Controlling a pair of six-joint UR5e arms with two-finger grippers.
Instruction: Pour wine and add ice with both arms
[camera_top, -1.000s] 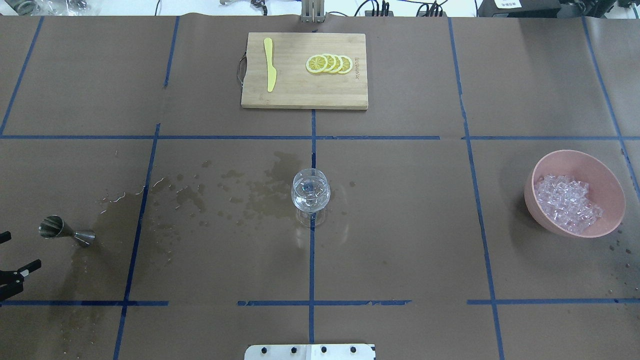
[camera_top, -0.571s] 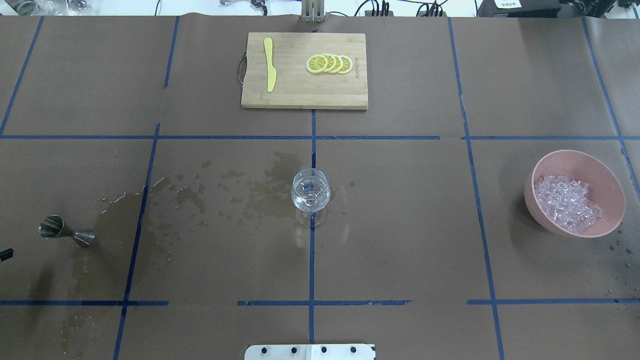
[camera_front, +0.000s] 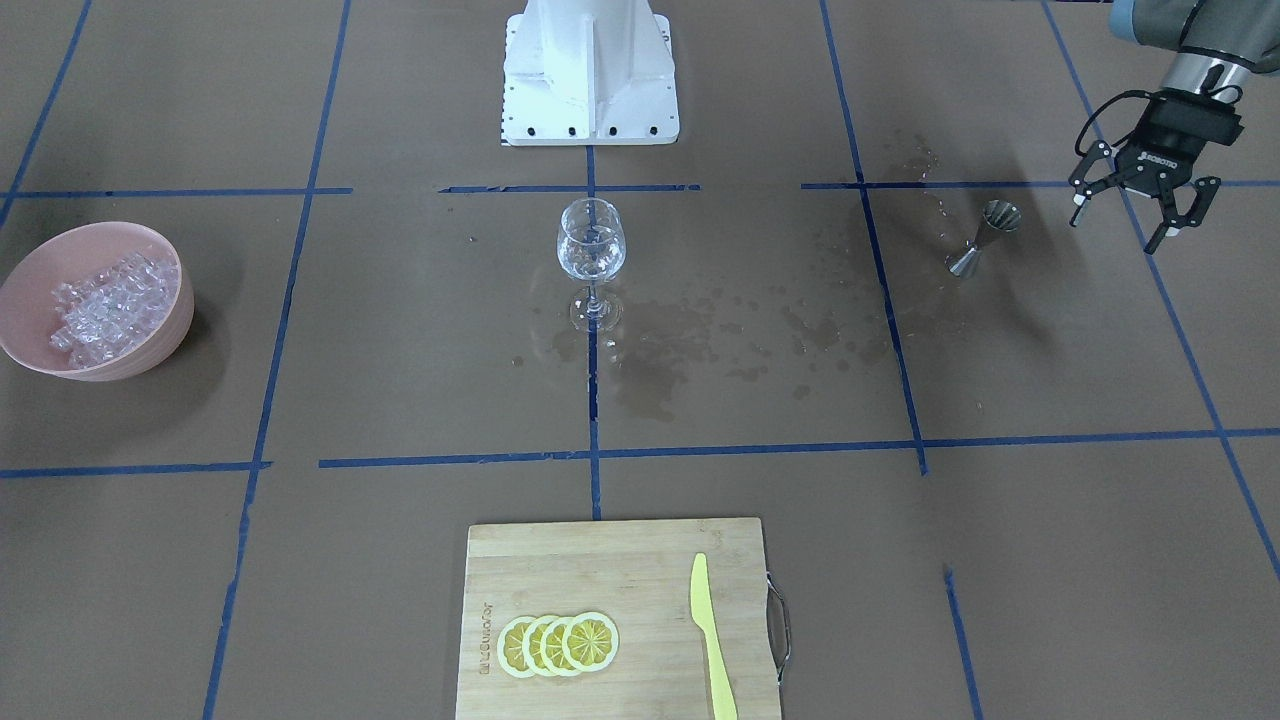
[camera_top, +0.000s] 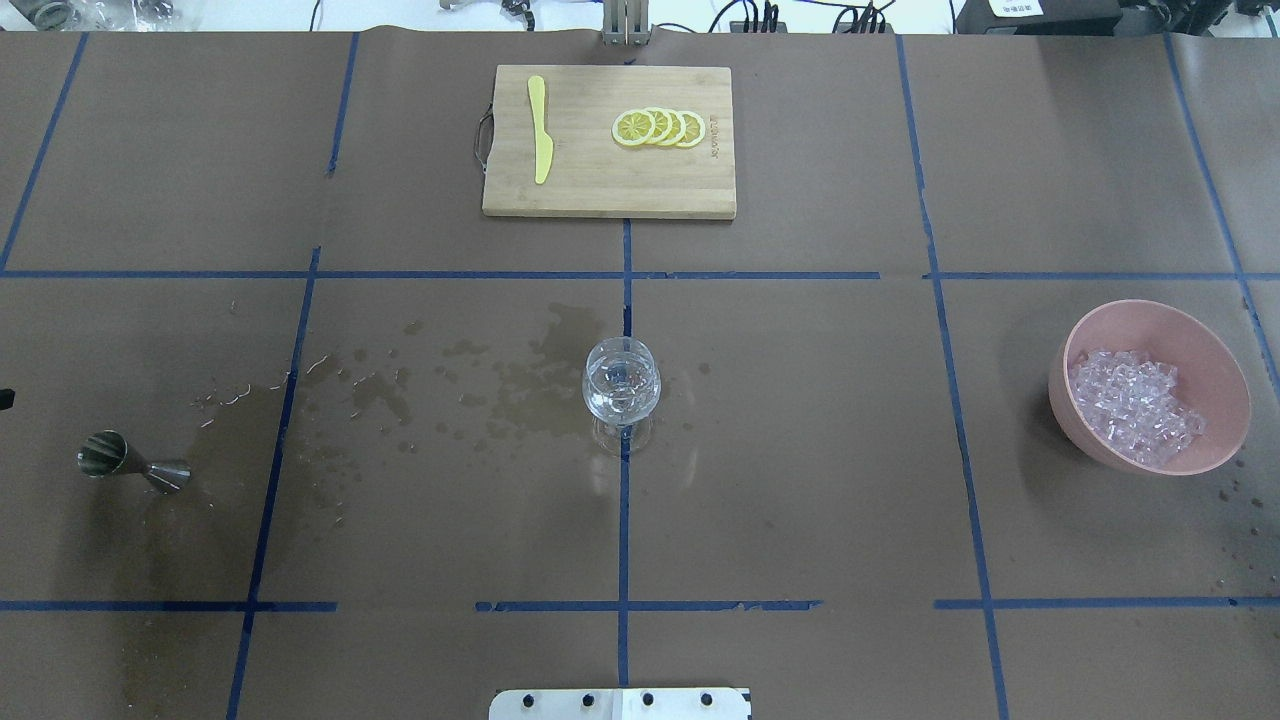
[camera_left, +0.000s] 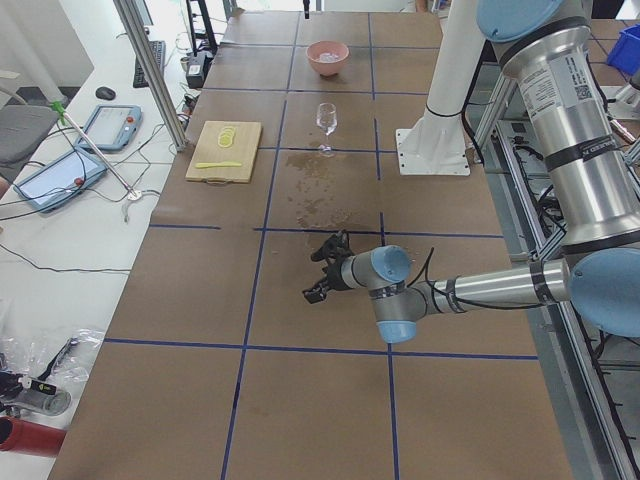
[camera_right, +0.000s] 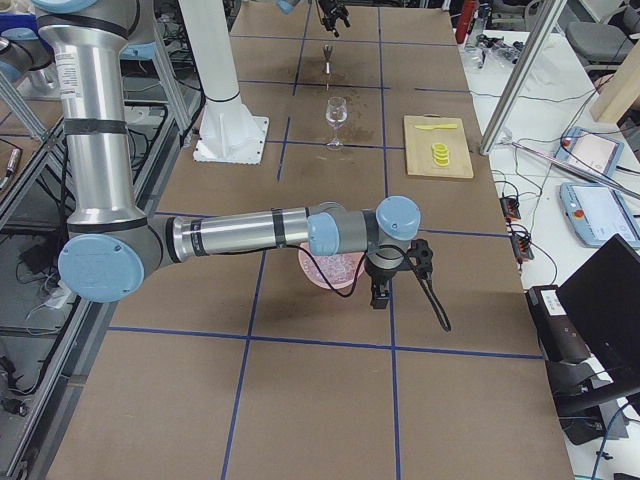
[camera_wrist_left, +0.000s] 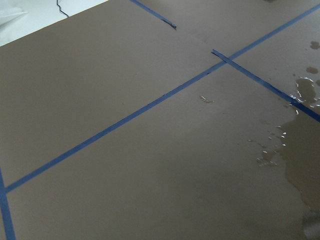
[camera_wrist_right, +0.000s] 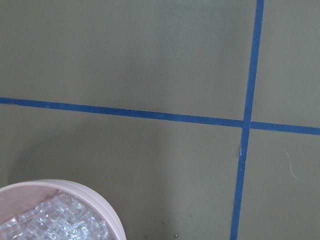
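The wine glass (camera_front: 592, 300) is standing at table centre, with open paper all around. Ice (camera_top: 1135, 408) is being held in the pink bowl (camera_top: 1190, 340) near the table's right edge. The left gripper (camera_front: 1125, 215), jaws apart beside the jigger (camera_front: 985, 235), is being shown whole from the front and the left. The right gripper (camera_right: 382, 290) is being seen from the right, its jaws open.

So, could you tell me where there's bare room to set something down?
The stretch between the wine glass and pink bowl is bare, as is that between glass and cutting board. From glass to metal cup it is puddled.
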